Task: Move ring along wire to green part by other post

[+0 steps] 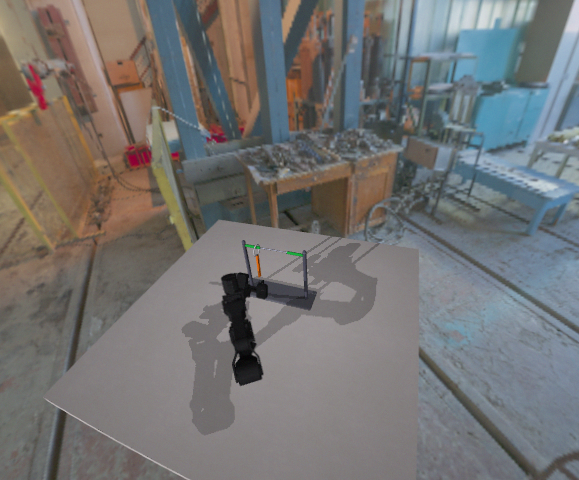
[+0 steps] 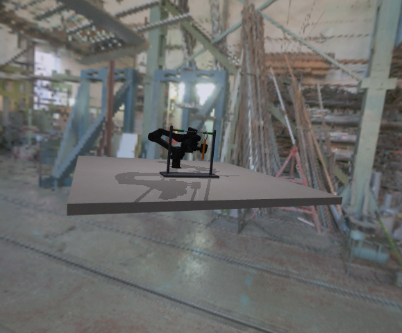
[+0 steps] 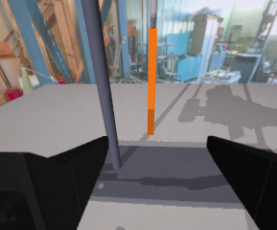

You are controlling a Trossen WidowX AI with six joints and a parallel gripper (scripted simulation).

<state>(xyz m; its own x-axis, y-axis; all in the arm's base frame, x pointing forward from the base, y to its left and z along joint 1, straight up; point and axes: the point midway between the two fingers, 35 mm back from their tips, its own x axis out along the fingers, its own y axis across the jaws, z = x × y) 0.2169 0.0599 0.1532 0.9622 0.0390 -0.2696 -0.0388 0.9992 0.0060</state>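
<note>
The ring [image 1: 256,250] [image 2: 205,136] hangs on the green wire part [image 1: 249,246] next to the left post [image 1: 246,258] in the top view. Its orange handle [image 1: 259,265] [image 2: 203,150] [image 3: 151,72] hangs down almost upright. The other green part [image 1: 294,253] [image 2: 177,130] is beside the far post [image 1: 305,273] [image 2: 169,150]. The thin grey wire [image 1: 275,250] runs between them. My gripper [image 1: 262,289] [image 3: 157,141] is open wide and empty. In the wrist view the handle's lower end shows just beyond the fingertips, between them in the picture. The ring itself is out of that view.
The dark base plate [image 1: 307,303] [image 2: 190,175] [image 3: 181,165] of the wire frame stands on the grey table [image 1: 361,361] [image 2: 265,189]. The near post [image 3: 104,86] rises left of the handle in the wrist view, close behind the left finger's tip. Shadows fall over the table.
</note>
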